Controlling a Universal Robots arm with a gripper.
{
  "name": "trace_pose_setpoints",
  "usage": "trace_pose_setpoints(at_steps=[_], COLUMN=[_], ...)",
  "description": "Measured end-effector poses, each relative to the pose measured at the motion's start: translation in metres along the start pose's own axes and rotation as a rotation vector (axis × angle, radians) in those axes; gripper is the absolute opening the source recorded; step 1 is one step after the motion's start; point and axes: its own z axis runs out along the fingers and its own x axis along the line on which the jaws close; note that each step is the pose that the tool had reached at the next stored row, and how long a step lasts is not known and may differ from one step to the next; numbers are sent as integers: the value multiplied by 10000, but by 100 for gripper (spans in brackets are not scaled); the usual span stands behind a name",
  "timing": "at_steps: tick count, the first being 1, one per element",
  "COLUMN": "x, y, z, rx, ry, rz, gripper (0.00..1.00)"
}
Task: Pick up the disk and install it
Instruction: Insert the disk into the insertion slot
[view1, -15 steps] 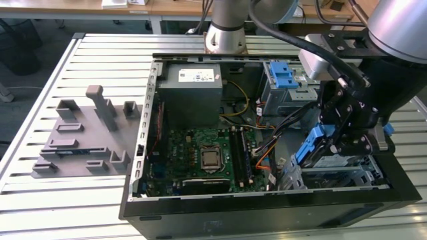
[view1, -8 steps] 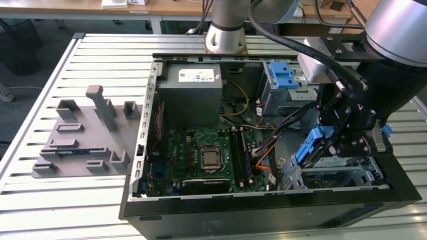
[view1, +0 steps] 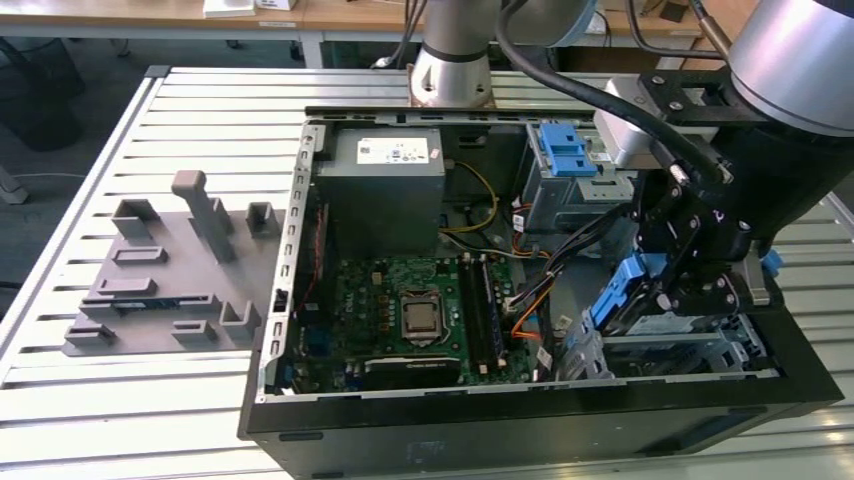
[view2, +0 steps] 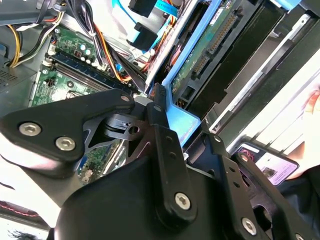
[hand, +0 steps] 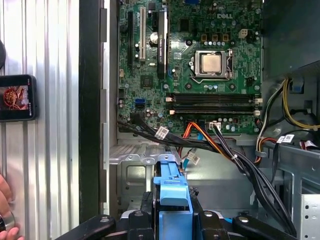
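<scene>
The disk (view1: 625, 296) stands on edge in its blue plastic carrier, low in the open computer case (view1: 286, 300) at the exterior view's right. My gripper (view1: 671, 300) is shut on it from above, just over the grey metal drive bay (view1: 683, 350). In the first wrist view the carrier's blue edge (hand: 172, 197) sits clamped between my two black fingers (hand: 148, 212). The second wrist view shows the disk's green circuit-board side (view2: 210, 45) and blue frame (view2: 182, 124) beside one finger (view2: 160, 117).
Inside the case lie the green motherboard (view1: 414, 310), a grey power-supply box (view1: 387, 185), a cage with blue latches (view1: 567, 160) and cable bundles (hand: 225, 150) beside the bay. A grey fixture plate (view1: 174, 270) sits on the slatted table. A dark phone-like device (hand: 17, 97) and a person's hand (hand: 5, 220) are beside the case.
</scene>
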Motion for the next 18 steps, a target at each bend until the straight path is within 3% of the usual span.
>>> trace_pose_setpoints(at_steps=[10,12,14,15,18], x=[0,0,0,0,1], y=[0,0,0,-2,-8], z=[40,42,46,55,87], rx=[1,0,0,0,0], ry=[3,0,0,-4,1], rz=[0,0,-1,0,1], gripper=[37,44,44,50,50])
